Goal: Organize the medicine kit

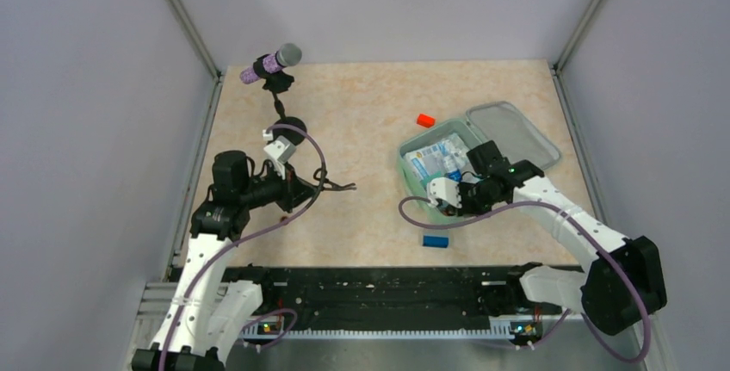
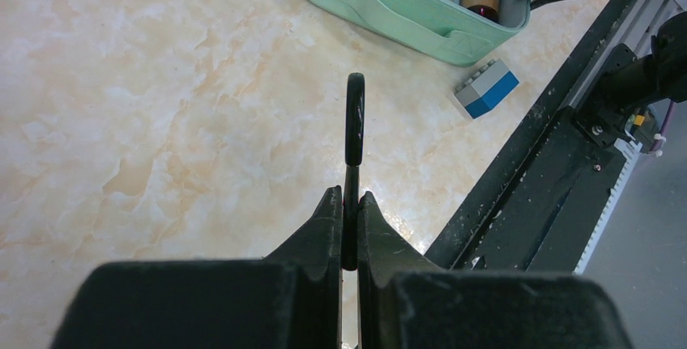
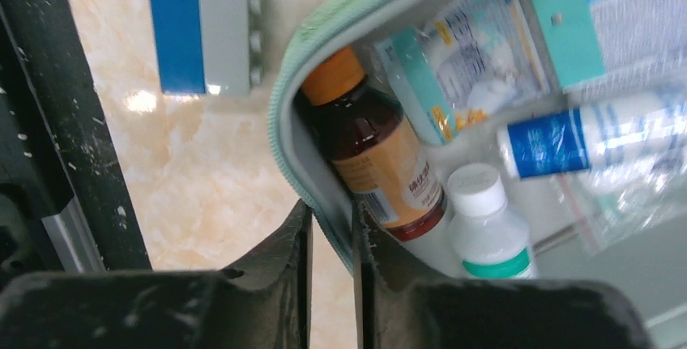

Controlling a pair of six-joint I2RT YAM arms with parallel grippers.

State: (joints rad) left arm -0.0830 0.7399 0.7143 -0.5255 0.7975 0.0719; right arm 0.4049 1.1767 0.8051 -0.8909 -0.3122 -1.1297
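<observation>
The medicine kit (image 1: 406,163), a pale mint-green case, lies open at right centre with its lid (image 1: 515,134) folded back. Inside are a brown bottle with an orange cap (image 3: 369,142), a white bottle (image 3: 486,219), a blue-and-white tube (image 3: 583,134) and teal boxes (image 3: 462,65). My right gripper (image 1: 445,201) is shut on the kit's near wall (image 3: 296,122), with one finger inside and one outside (image 3: 330,207). My left gripper (image 1: 318,186) is shut on a thin black tool with a looped end (image 2: 355,114) and holds it over the table left of the kit (image 2: 389,9).
A small blue block (image 1: 436,240) lies in front of the kit, near the black rail (image 1: 387,289) at the table's front edge. A small orange-red block (image 1: 425,120) lies behind the kit. A purple-and-grey cylinder on a stand (image 1: 271,63) stands at the back left.
</observation>
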